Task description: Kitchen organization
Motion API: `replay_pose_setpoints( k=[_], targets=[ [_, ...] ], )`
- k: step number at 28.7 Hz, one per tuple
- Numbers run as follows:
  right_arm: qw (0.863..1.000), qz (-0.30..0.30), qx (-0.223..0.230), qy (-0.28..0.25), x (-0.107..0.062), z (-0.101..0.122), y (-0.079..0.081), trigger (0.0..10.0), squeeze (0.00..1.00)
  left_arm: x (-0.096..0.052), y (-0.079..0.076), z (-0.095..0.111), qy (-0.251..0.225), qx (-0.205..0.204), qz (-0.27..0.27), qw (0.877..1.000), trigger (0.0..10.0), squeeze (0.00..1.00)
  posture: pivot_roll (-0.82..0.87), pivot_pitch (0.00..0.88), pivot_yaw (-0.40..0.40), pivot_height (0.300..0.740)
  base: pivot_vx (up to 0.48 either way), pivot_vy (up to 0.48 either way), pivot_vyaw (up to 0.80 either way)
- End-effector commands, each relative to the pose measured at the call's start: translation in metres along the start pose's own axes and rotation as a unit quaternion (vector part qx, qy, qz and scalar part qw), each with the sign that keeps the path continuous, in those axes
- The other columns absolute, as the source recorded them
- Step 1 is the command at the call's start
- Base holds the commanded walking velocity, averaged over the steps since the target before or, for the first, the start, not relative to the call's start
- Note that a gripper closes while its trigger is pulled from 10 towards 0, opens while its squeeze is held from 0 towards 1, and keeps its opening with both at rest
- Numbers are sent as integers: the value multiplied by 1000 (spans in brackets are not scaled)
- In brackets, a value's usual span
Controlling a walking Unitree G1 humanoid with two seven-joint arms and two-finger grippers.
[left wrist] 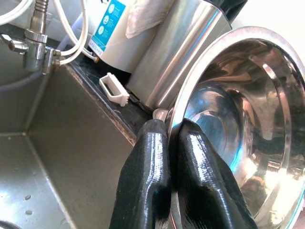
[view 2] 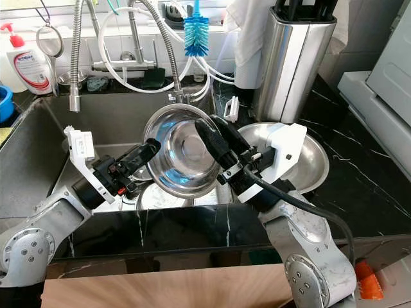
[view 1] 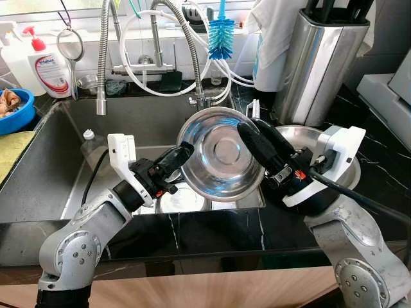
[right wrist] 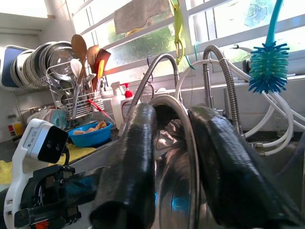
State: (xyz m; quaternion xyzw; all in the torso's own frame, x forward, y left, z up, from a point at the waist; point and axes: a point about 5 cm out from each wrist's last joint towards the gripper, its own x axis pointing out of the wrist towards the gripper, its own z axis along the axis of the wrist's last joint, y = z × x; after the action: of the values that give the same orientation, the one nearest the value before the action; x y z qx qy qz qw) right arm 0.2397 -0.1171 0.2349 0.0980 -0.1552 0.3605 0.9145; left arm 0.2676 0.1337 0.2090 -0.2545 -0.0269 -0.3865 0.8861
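Over sink [view 1: 58, 173], claws [view 1: 182, 154] [view 1: 250, 136] covering bowl [view 1: 221, 157] rim

A shiny steel bowl [view 1: 218, 154] is held tilted on edge above the sink [view 1: 51, 173], its hollow facing the robot. The left gripper [view 1: 183, 154] pinches its left rim; the right gripper [view 1: 253, 135] is open around its right rim, one finger each side. Beneath it lies what seems another steel dish [view 1: 183, 200]

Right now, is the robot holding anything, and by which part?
Yes: a steel bowl, tilted over the sink. Only the left end effector pinches its rim; the right one is open around it on the opposite side.
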Motion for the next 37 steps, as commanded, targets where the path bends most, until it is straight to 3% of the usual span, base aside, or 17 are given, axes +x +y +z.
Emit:
replay_pose_setpoints(
  k=[1, 9, 10, 11, 12, 17, 23, 24, 25, 26, 27, 28, 30, 31, 35, 36, 37],
  targets=[
    [1000, 15, 3, -1, 1, 1, 4, 10000, 1000, 1, 2, 12, -27, 13, 17, 999, 0, 0, 25, 29, 22, 740, 0, 0, 0],
    [1000, -6, -13, -1, 2, 1, -1, 10000, 1000, -1, 3, 12, -28, 11, 20, 999, 0, 0, 26, 26, 20, 740, 0, 0, 0],
    [1000, -20, -20, -1, 2, 1, -4, 10000, 839, -1, 3, 12, -30, 10, 21, 999, 0, 0, 26, 27, 19, 740, 0, 0, 0],
    [1000, -20, -20, -1, 2, 1, -4, 10000, 839, -1, 3, 12, -30, 10, 21, 999, 0, 0, 26, 27, 19, 740, 0, 0, 0],
    [998, -49, -36, 3, 2, 1, -11, 10000, 0, -1, 3, 12, -31, 9, 21, 999, 0, 0, 26, 27, 19, 740, 0, 0, 0],
    [992, -115, -44, 0, -1, 2, -30, 10000, 0, 0, 2, 12, -32, 7, 18, 999, 0, 0, 24, 31, 18, 740, 0, 0, 0],
    [991, -127, -26, -20, -1, 7, -32, 10000, 0, 1, 3, 13, -42, 9, 33, 999, 0, 0, 21, 35, 19, 740, 0, 0, 0],
    [992, -125, -26, -21, 0, 7, -31, 10000, 0, 2, 7, 15, -49, 21, 58, 997, 0, 0, 21, 35, 19, 740, 0, 0, 0],
    [992, -124, -24, -22, 0, 7, -31, 10000, 0, 2, 12, 16, -51, 37, 83, 995, 2392, 0, 21, 35, 20, 740, 0, 0, 0],
    [992, -124, -23, -22, 0, 7, -31, 10000, 0, 2, 17, 16, -51, 50, 103, 992, 3647, 0, 21, 35, 20, 740, 0, 0, 0],
    [992, -124, -22, -23, 0, 7, -30, 10000, 0, 1, 24, 16, -51, 63, 130, 988, 8353, 0, 21, 35, 20, 740, 0, 0, 0],
    [992, -124, -19, -25, 1, 7, -30, 10000, 0, 0, 29, 17, -52, 72, 151, 985, 10000, 0, 22, 35, 21, 740, 0, 0, 0],
    [992, -122, -14, -27, 1, 7, -30, 10000, 0, -3, 39, 19, -55, 91, 197, 975, 10000, 0, 24, 35, 21, 740, 0, 0, 0],
    [992, -120, -12, -29, 1, 8, -29, 10000, 0, -8, 51, 21, -48, 122, 240, 962, 10000, 0, 22, 35, 23, 740, 0, 0, 0],
    [992, -120, -11, -30, 1, 8, -28, 10000, 0, -16, 63, 20, -36, 158, 276, 947, 10000, 0, 22, 35, 23, 740, 0, 0, 0],
    [992, -120, -10, -31, 1, 8, -28, 10000, 0, -21, 71, 22, -33, 182, 301, 935, 10000, 0, 22, 36, 23, 740, 0, 0, 0],
    [992, -120, -10, -31, 1, 8, -28, 10000, 0, -21, 71, 22, -33, 182, 301, 935, 10000, 0, 22, 36, 23, 740, 0, 0, 0]
  ],
)
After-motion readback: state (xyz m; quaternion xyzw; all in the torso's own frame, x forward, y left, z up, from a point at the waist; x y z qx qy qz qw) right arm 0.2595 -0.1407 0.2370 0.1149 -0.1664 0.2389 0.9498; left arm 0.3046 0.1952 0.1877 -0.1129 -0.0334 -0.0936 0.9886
